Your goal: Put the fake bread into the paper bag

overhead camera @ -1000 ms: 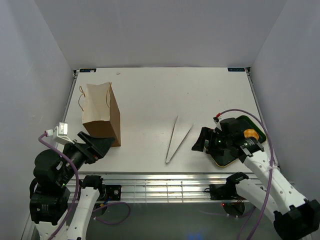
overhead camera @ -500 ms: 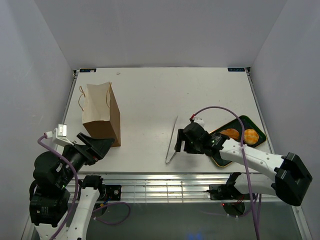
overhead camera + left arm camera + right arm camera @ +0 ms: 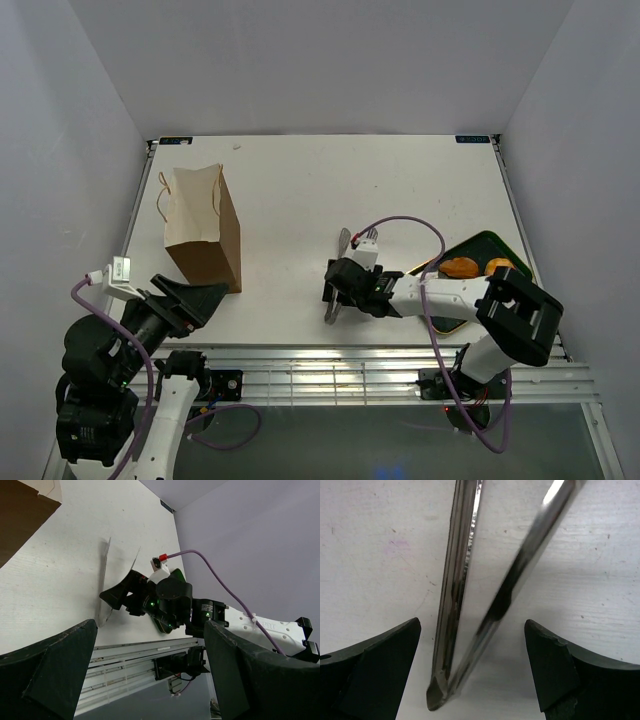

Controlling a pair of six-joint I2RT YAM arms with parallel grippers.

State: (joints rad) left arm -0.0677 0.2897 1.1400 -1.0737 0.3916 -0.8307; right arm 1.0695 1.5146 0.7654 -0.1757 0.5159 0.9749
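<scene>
Change: right gripper (image 3: 333, 287) has swung left, off the tray (image 3: 487, 241), across the table to the tongs (image 3: 461, 570); 1.0 s ago it was over the tray. Left arm has barely shifted.
Paper bag (image 3: 205, 235): stands upright at the left of the table, cord handles at the top, well apart from the tray. Whether anything is inside cannot be told from these views.
Left gripper (image 3: 210, 295): held high just in front of the bag's near corner, not touching it. Fingers spread wide, nothing between them. Judged to be waiting there to steady or open the bag.
Tongs: lie flat on the table between bag and tray, the 2 metal arms joined at the near end and splayed toward the far side.
Right gripper: set over the joined end of the tongs, 1 finger on each side, spread and not yet closed on the metal. Judged to be lined up for a grasp, so the tongs can serve as the lifting tool.
Fake bread (image 3: 459, 267): 2 golden pieces show on the tray, at the right, behind the right forearm. No other pieces can be seen.
Progress: early; no bread is lifted.
Risk: thin metal on a flat surface may slip from a pinch.
</scene>
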